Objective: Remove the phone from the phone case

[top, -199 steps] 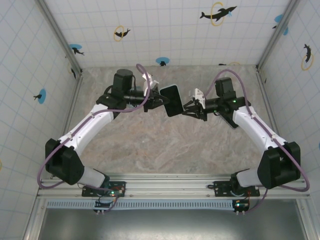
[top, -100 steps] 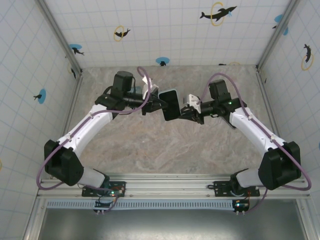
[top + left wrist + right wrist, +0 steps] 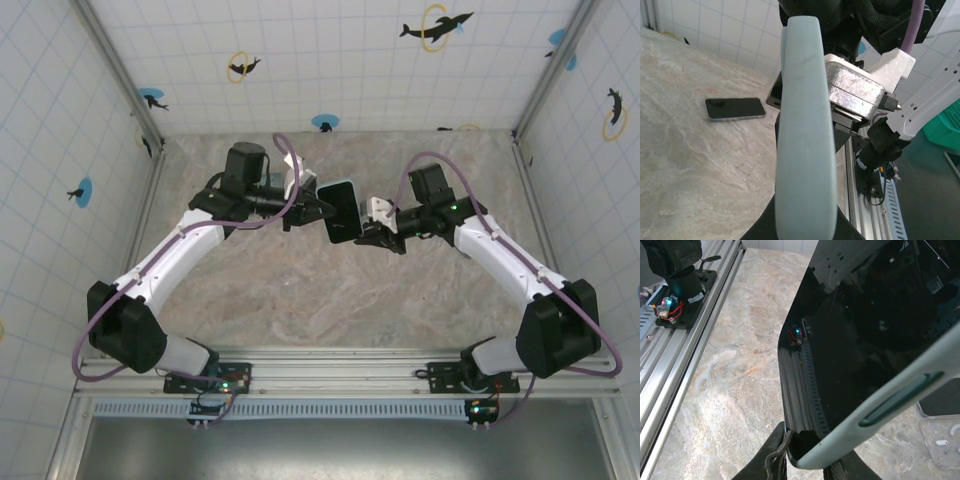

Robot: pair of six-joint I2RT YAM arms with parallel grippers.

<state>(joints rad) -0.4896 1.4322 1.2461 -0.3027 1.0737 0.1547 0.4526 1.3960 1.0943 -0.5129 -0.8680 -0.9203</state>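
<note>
Here we are over the marble table (image 3: 300,300), and the phone case (image 3: 340,210) is up in the air between the two arms, toward the far middle of the table. It's a pale blue-green case with a smooth matte skin. We see it edge-on from the left wrist, a long rounded spine standing nearly upright. From the right wrist we get its face: the phone (image 3: 865,330) sits inside, black glass glossy enough to mirror the rails, and a darker teal button strip (image 3: 900,397) runs along the case's side.

Now the grips. The left gripper (image 3: 312,207) is clamped tight on the case from the left side, jaws drawn right in on it. Its dark fingers (image 3: 760,231) show at the foot of the spine.

The right gripper (image 3: 362,230) comes in from the other side, low on the case. Its jaws are narrow, and the fingertips (image 3: 771,455) are set on either side of the bottom corner, pressed against the pale rim. We call that a pinch on the case.

Down on the marble, well apart from all this, a second dark phone (image 3: 735,108) lies flat.
</note>
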